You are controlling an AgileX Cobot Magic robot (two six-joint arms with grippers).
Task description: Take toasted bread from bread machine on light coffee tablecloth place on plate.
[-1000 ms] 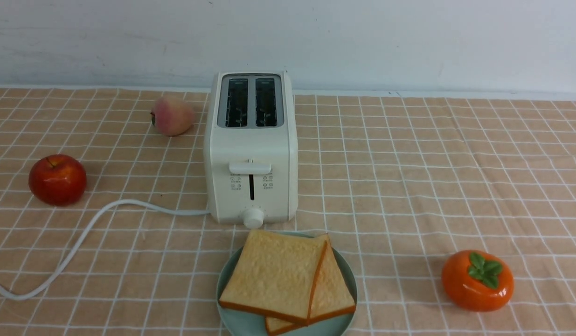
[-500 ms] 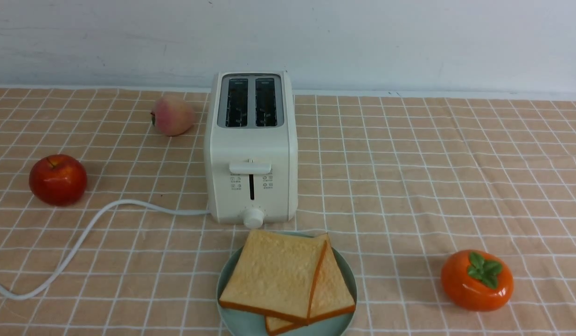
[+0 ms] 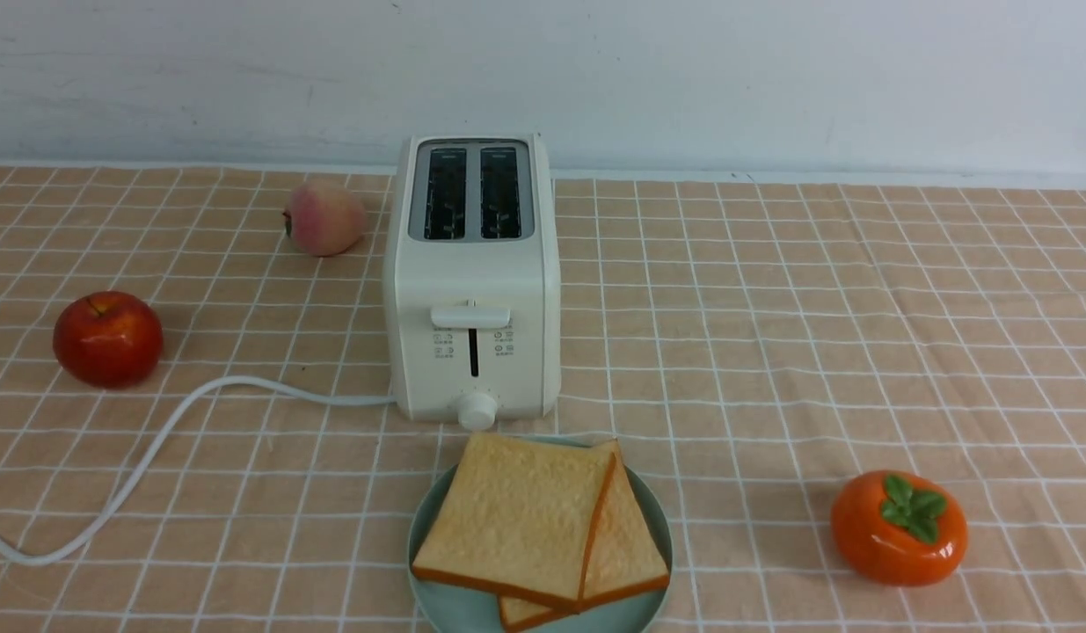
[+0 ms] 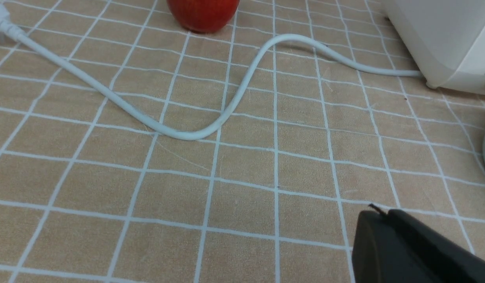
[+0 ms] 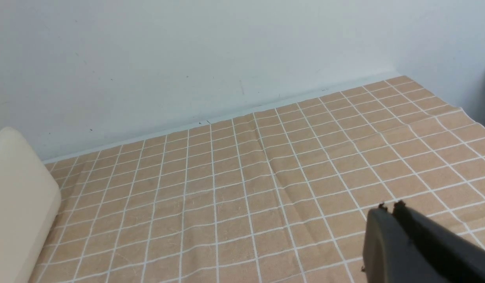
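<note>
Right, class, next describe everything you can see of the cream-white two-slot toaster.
The boxy cream-white toaster, seemingly plastic, stands upright on the light tan cloth with a white grid. Its two long dark slots, set in a grey top panel, show no bread. The end facing the robot has a wide white lever, high on a black track, small printed icons and a round white knob below. A white cord leaves its left side. Whether it is on cannot be told.

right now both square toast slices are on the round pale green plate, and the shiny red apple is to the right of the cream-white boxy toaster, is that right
Not quite: the front view shows the shiny red apple to the left of the cream-white boxy toaster. The rest holds.
</note>
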